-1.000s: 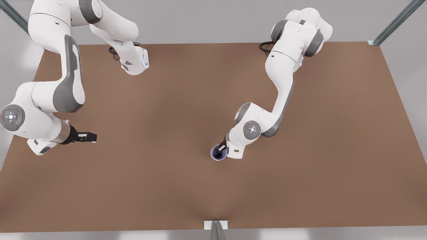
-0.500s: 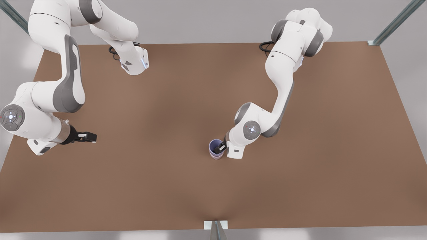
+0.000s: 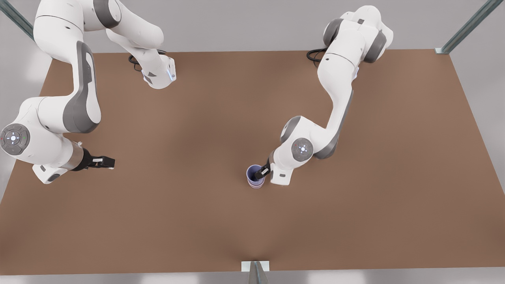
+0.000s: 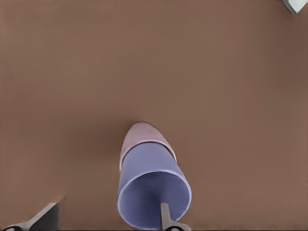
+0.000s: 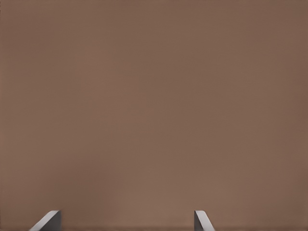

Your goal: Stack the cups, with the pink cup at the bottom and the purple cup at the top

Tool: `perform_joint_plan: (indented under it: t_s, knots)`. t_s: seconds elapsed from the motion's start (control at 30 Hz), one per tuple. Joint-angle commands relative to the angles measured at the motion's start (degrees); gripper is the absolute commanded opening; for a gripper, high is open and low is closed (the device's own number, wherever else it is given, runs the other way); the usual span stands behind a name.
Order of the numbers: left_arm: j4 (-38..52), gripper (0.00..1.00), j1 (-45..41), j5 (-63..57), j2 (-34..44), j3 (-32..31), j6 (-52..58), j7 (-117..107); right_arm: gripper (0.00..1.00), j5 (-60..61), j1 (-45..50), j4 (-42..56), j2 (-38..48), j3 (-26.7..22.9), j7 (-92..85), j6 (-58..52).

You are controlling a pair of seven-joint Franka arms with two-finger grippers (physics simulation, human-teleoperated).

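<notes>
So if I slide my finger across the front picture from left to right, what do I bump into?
The right gripper with open fingers, waiting over the brown table → the bluish lavender purple cup nested in the pale pink cup → the left gripper, one finger inside the purple cup.

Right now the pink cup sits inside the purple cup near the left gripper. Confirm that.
Not quite. The purple cup sits inside the pink cup, as the left wrist view shows. It is indeed at the left gripper, one finger inside its rim.
</notes>
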State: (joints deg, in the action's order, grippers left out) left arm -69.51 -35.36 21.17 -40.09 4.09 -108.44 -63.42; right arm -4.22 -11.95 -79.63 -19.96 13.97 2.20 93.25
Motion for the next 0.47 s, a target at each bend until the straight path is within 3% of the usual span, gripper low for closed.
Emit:
perform_joint_plan:
  t_s: [0.0,0.07,0.13,0.17,0.23,0.27,0.43]
  knots:
    - [0.2,1.0,0.0,0.0,0.5,0.2,1.5,0.0,1.0,0.0,0.0,0.0,0.0,0.0,0.0,0.0]
    - [0.4,1.0,1.2,-4.5,12.2,9.9,17.9,5.5,1.0,0.0,0.1,0.1,0.0,0.1,-0.1,0.1]
    - [0.3,1.0,3.9,-18.3,18.4,12.9,27.7,47.0,1.0,0.0,0.0,0.1,0.0,0.1,-0.1,0.1]
    - [-0.3,1.0,8.4,-18.5,20.2,12.8,28.2,54.2,1.0,0.0,0.0,0.1,0.0,0.1,-0.1,0.0]
    - [-13.3,1.0,21.3,-19.4,29.2,1.6,22.5,64.7,1.0,0.0,0.0,0.1,0.0,0.1,-0.1,0.1]
    - [-15.8,1.0,21.6,-22.2,31.8,1.4,22.2,65.2,1.0,0.0,0.0,0.1,0.0,0.1,-0.1,0.0]
    - [-15.5,1.0,21.8,-22.6,30.5,1.4,22.4,64.4,1.0,0.0,0.1,0.1,0.0,0.1,0.2,0.1]
